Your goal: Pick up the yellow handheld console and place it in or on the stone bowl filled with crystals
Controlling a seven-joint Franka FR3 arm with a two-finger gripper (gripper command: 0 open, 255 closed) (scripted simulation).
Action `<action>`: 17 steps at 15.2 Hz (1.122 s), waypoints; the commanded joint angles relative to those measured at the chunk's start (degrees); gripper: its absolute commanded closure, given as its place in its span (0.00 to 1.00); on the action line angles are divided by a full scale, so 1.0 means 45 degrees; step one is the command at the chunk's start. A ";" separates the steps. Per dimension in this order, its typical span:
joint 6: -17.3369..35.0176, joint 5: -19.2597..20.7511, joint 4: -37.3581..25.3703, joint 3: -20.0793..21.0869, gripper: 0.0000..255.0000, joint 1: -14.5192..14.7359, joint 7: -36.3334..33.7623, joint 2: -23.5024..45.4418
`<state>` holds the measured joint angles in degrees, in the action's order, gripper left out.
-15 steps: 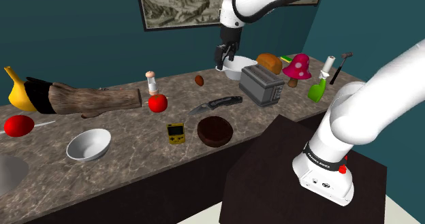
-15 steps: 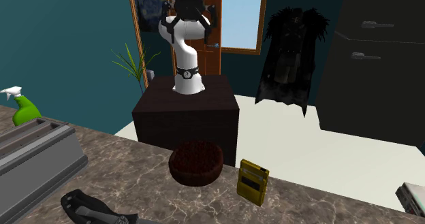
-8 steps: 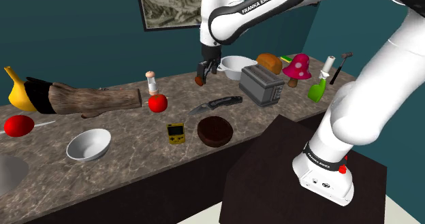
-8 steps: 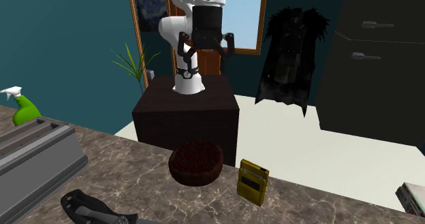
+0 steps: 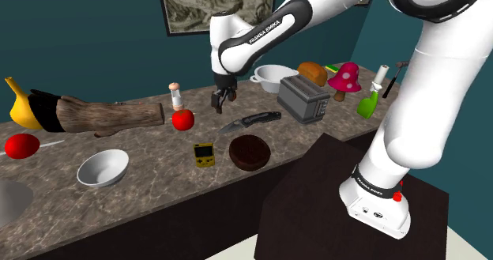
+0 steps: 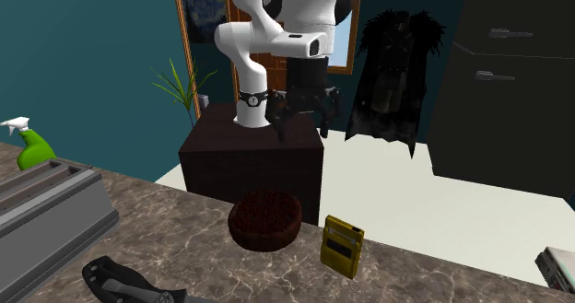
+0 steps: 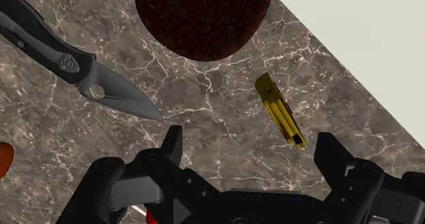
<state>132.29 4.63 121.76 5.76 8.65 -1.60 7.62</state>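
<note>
The yellow handheld console (image 5: 204, 154) stands upright on the marble counter (image 5: 158, 152), close beside a round dark reddish-brown bowl (image 5: 250, 152). My gripper (image 5: 218, 103) hangs open and holds nothing, above the counter behind the two, near a folding knife (image 5: 251, 120). In the second exterior view the console (image 6: 342, 246) stands at the front to the right of the bowl (image 6: 266, 220), with the gripper (image 6: 302, 124) high beyond them. The wrist view looks down on the console's top edge (image 7: 280, 110), the bowl (image 7: 203, 18) and the knife (image 7: 75, 59); the gripper (image 7: 252, 154) has its fingers wide apart.
On the counter stand a toaster (image 5: 302, 98), a red apple (image 5: 183, 120), a shaker (image 5: 176, 96), a log (image 5: 103, 114), a white bowl (image 5: 103, 167) and a white pot (image 5: 274, 77). A mushroom (image 5: 344, 78) and a green spray bottle (image 5: 368, 102) stand at the right end.
The arm has swung to the shoulder view's left and down, carrying the gripper from beside the white pot to above the knife. The fingers stay open. Nothing on the counter moved.
</note>
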 commanded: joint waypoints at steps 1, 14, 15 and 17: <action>0.0388 0.0141 -0.0456 0.0083 0.00 0.0134 -0.0089 0.0941; 0.0840 0.0957 -0.5487 0.0287 0.00 0.1296 -0.0290 0.7060; 0.0782 0.0999 -0.5991 0.0294 0.00 0.1399 -0.0274 0.7552; 0.0648 0.1063 -0.6900 0.0307 0.00 0.1578 -0.0234 0.8406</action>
<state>135.60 9.25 93.12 7.13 15.34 -2.77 43.27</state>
